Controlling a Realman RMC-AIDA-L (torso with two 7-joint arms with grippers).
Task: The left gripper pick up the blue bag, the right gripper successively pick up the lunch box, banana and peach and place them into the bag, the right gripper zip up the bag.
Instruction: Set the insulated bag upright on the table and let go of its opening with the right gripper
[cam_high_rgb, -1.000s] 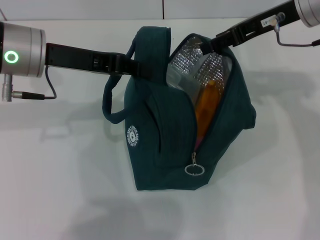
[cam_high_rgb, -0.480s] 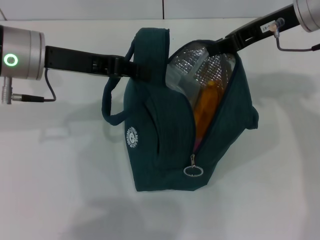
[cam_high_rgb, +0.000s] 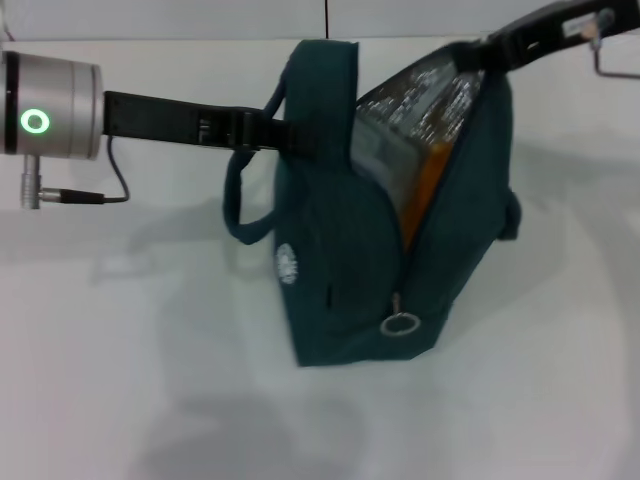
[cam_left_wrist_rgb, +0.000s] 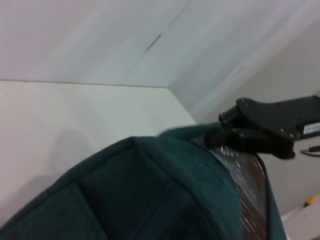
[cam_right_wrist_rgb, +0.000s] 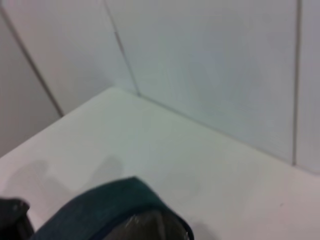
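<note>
While the blue bag (cam_high_rgb: 350, 250) is held by its handle in the left gripper (cam_high_rgb: 290, 135), its open rim is apparently clamped by the right gripper (cam_high_rgb: 480, 55).

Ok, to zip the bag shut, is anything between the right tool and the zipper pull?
Nothing visible blocks it. The right tool is at the bag's far top rim; the zipper pull hangs free at the near end. The gaping opening, with orange contents inside, lies between them. The left tool is at the handle.
</note>
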